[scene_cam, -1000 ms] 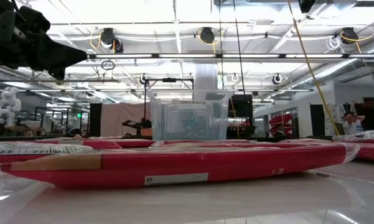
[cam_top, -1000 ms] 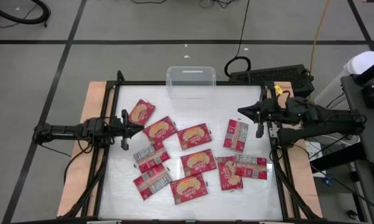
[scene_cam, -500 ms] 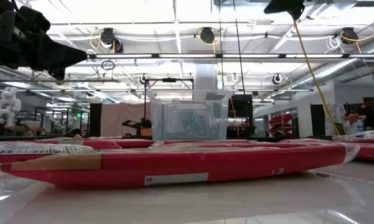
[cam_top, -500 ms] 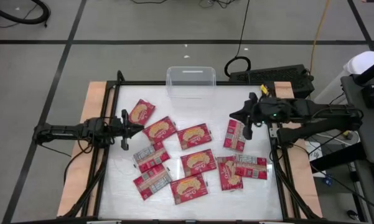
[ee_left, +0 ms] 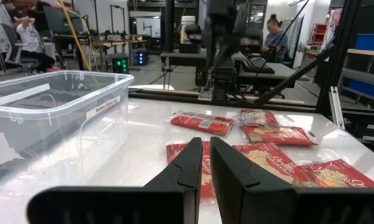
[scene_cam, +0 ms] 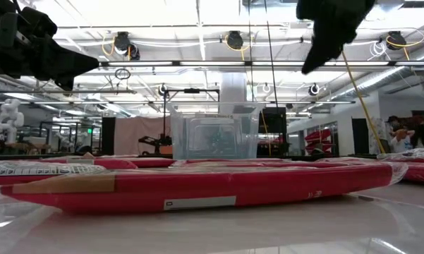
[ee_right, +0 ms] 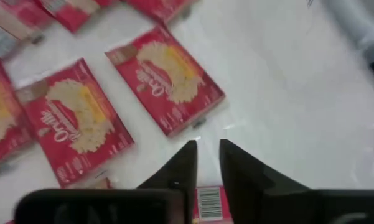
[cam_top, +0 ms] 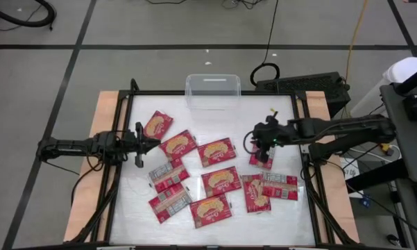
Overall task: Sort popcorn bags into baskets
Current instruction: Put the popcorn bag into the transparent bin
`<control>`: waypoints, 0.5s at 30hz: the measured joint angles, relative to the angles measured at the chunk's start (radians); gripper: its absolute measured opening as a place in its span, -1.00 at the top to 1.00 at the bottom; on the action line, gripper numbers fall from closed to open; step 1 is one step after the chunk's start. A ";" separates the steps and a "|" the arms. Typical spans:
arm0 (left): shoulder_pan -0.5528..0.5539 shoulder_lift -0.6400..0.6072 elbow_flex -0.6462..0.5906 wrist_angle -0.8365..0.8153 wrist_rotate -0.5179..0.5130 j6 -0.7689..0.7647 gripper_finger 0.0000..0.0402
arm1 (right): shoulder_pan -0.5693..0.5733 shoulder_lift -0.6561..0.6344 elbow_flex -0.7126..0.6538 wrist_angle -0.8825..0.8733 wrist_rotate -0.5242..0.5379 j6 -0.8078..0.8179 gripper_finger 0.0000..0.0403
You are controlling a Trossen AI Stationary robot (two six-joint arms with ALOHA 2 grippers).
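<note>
Several red popcorn bags lie flat across the white table, some with the popcorn picture up, some with the label up. The clear bin stands at the far edge, and the low view shows it behind the packets. My right gripper hangs above a label-up packet on the right side, its fingers close together. That packet's barcode end shows between its fingers. The gripper touches nothing. My left gripper waits shut at the table's left edge, raised and level.
Two picture-up packets lie just beyond my right gripper. A black frame borders the table. Bare table lies between the bin and the packets. The room behind holds benches and people.
My right arm has reached from the table's right edge toward the left, and it now stands over the right-hand label-up packet. It has come down into the low view and tipped its fingers downward. No packet has moved.
</note>
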 joint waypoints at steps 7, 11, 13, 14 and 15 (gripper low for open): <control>0.000 0.000 0.000 0.059 -0.008 -0.006 0.81 | 0.000 0.026 -0.166 0.188 -0.003 0.051 0.29; 0.000 0.004 0.048 0.087 -0.009 -0.030 0.81 | 0.000 0.024 -0.229 0.228 -0.031 0.092 0.13; 0.000 0.019 0.109 0.067 -0.013 -0.031 0.81 | 0.000 0.022 -0.250 0.229 -0.056 0.114 0.07; 0.000 0.028 0.142 0.047 -0.013 -0.031 0.81 | 0.001 0.022 -0.257 0.233 -0.059 0.125 0.05; 0.000 0.043 0.181 0.025 -0.014 -0.031 0.81 | 0.001 0.022 -0.265 0.235 -0.064 0.136 0.04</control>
